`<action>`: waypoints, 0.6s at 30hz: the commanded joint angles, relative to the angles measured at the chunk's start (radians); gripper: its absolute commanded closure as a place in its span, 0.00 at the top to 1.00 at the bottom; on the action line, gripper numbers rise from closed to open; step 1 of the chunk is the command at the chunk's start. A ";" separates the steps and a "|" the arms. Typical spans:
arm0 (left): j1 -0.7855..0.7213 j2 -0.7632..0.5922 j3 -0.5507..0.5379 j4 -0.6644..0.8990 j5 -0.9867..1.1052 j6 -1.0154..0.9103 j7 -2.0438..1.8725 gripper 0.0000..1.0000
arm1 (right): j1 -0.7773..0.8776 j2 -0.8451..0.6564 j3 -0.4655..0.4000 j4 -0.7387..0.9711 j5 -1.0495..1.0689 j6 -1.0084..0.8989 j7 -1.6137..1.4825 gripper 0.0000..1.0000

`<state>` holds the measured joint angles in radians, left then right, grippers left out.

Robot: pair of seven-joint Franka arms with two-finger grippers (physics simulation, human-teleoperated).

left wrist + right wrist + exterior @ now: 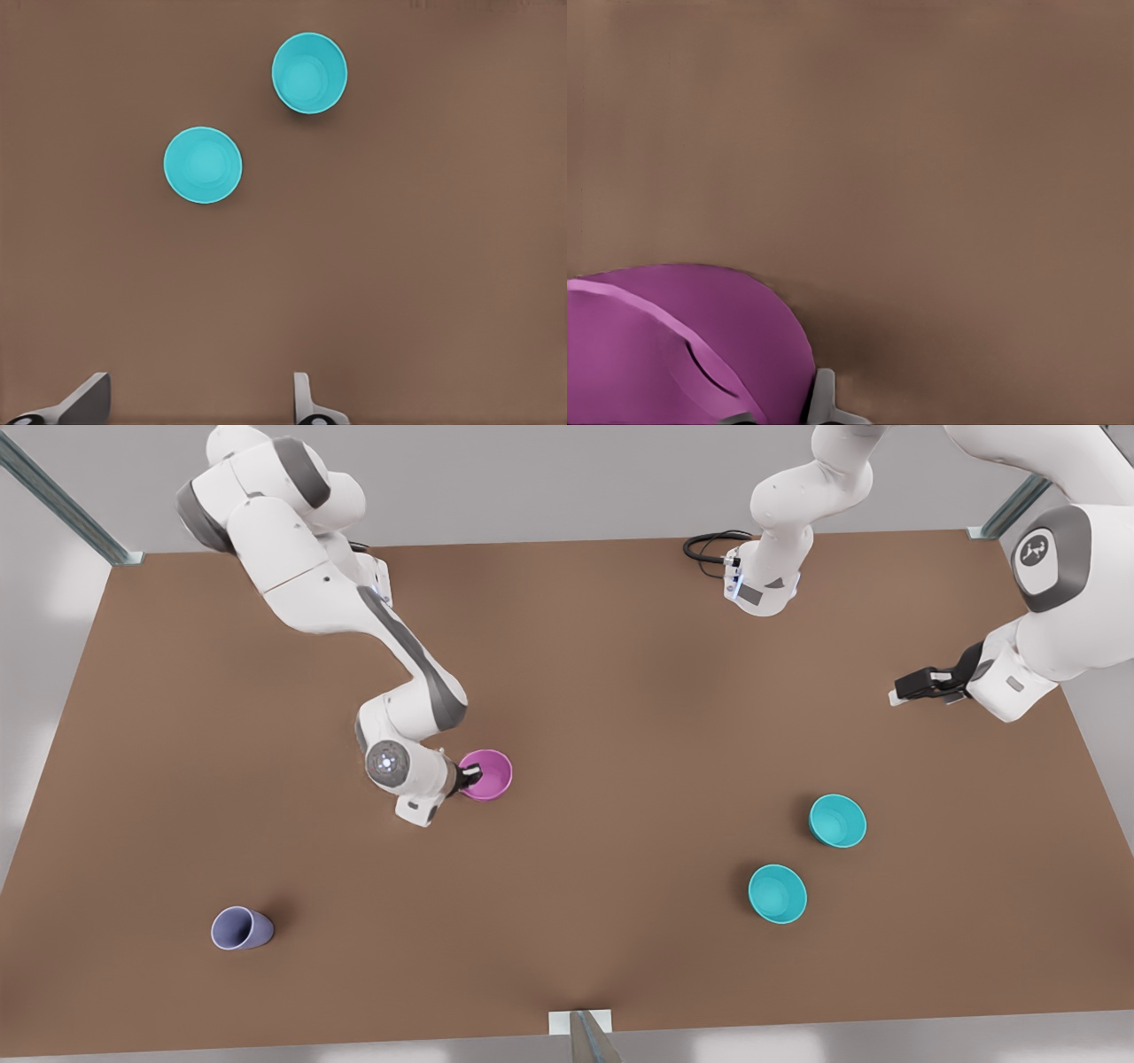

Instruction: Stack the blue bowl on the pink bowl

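Pink bowl (487, 774) sits left of table centre in the front view; right gripper (469, 774) straddles its 9 o'clock rim, whether it's pinched I cannot tell. Blue bowl (777, 894) and its twin (837, 820) sit around 4 o'clock of it, close together. Left gripper (897, 691) waits high, fingers apart; seat the rim deep before lifting.

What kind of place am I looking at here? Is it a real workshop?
Probably not real: it looks like a computer-simulated robot test bench. A plain brown table carries two white arms and only toy-like items: a pink bowl, two teal bowls and a lavender cup.
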<state>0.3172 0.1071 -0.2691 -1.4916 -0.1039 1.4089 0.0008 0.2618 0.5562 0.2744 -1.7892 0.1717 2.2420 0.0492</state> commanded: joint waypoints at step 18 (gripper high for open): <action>0.048 0.094 -0.001 0.013 -0.002 0.004 -0.002 1.00 | 0.225 0.312 -0.006 0.547 0.046 -0.133 0.827 1.00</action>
<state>0.3570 0.1924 -0.2699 -1.4787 -0.1056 1.4158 0.0012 0.4898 0.8870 0.2685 -1.2477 0.2198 2.2124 0.5623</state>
